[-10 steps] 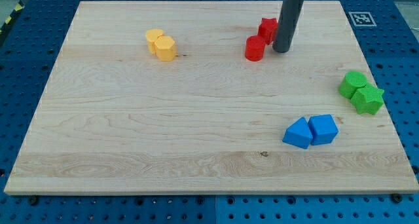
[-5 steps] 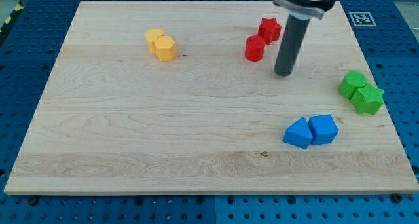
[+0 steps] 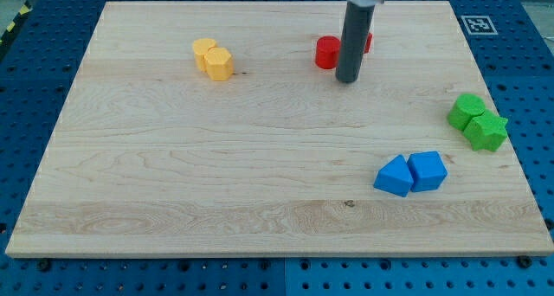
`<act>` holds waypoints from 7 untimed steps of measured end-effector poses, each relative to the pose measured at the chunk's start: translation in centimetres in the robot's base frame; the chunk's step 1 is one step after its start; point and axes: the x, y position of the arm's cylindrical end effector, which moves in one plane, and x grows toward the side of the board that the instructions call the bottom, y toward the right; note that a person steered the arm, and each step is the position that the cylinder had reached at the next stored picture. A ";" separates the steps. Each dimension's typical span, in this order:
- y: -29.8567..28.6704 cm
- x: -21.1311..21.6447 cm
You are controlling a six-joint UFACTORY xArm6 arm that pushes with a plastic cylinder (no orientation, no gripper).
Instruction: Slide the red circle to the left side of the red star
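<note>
Task looks near done: red circle (image 3: 327,52) sits on the view's left of the red star (image 3: 367,43), which our rod mostly hides, so we can't tell if they touch. My tip (image 3: 348,79) rests just below the star, by the circle's lower right. No gripper, nothing grasped.

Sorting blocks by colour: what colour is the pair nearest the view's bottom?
Blue, camera view.
</note>
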 end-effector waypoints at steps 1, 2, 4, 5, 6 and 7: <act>-2.8 -0.6; -2.5 -2.7; -1.2 -5.8; -1.1 -6.0; -5.8 -7.4; -11.1 -9.9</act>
